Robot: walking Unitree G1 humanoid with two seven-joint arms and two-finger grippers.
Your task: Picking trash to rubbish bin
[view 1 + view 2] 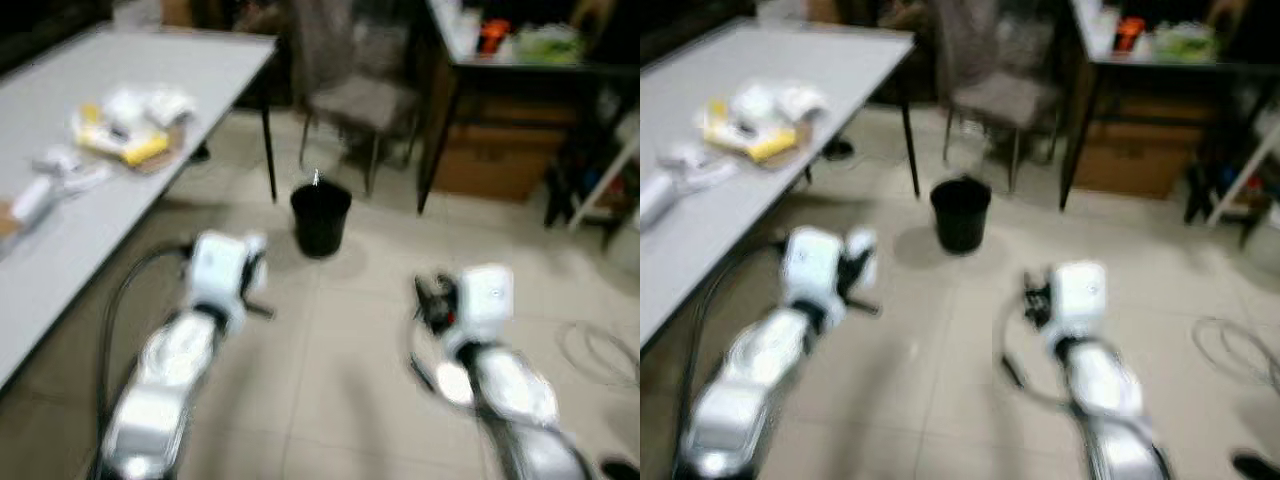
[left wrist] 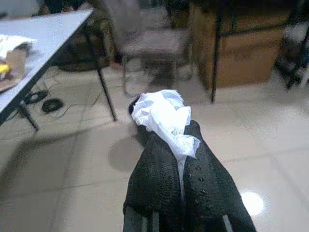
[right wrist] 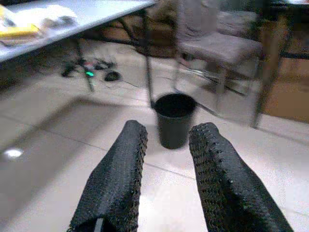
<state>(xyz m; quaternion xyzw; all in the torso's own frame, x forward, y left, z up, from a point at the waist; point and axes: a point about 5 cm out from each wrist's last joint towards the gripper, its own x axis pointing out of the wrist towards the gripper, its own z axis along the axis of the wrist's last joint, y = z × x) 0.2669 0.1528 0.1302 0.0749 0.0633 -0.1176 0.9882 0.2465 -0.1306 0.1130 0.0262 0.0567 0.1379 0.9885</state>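
Mid-task: left gripper point(image 2: 179, 159) is clamped on a crumpled white tissue point(image 2: 164, 116), not yet over the black bin point(image 1: 320, 218) ahead on the floor; right gripper point(image 3: 166, 159) is spread, empty; more trash point(image 1: 130, 125) waits on the table point(image 1: 60, 260).

A grey chair point(image 1: 358, 95) stands on the tiled floor point(image 1: 340, 350) between a long white table point(image 1: 60, 250) and a dark desk point(image 1: 530, 60) sheltering a cardboard box point(image 1: 495, 160), with cables point(image 3: 96, 67) beneath the table.
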